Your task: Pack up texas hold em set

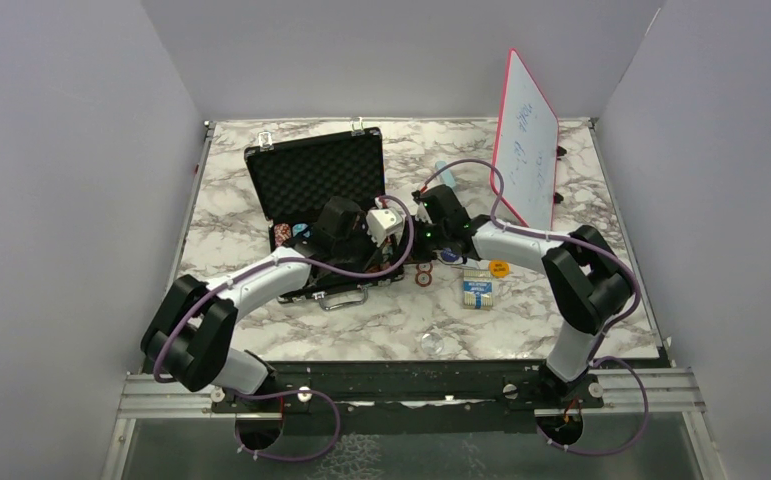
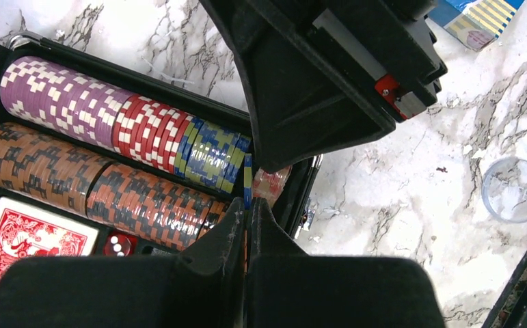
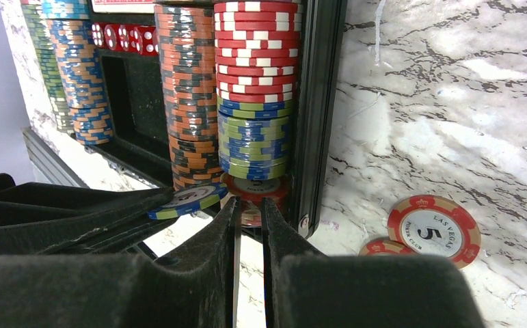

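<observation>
Because the left gripper [image 2: 247,207] is clamped shut on a blue-and-green chip [image 2: 247,179], held edge-on at the open end of the upper chip row [image 2: 144,133], the step in hand looks like slotting stray chips into the last gap of the briefcase [image 1: 311,175]. The right gripper [image 3: 249,208] crowds the same corner, at twelve o'clock of the left one in the left wrist view. Its jaws are almost together with a red chip [image 3: 255,189] at their tips, and I cannot tell whether that chip is pinched or only touched. To do this well, the two should go in one at a time, each chip kept parallel to the faces already in the row, pressed against the last chip and let go only once it sits below the case wall. The case lies open on the counter [image 1: 381,330] at ten o'clock of its middle, with a red card deck [image 2: 28,236] and red dice [image 2: 117,244] inside. A loose five chip [image 3: 433,229] lies at four o'clock of the right gripper. The blue card deck [image 1: 477,292] and an orange button [image 1: 499,267] are also still outside the case.
</observation>
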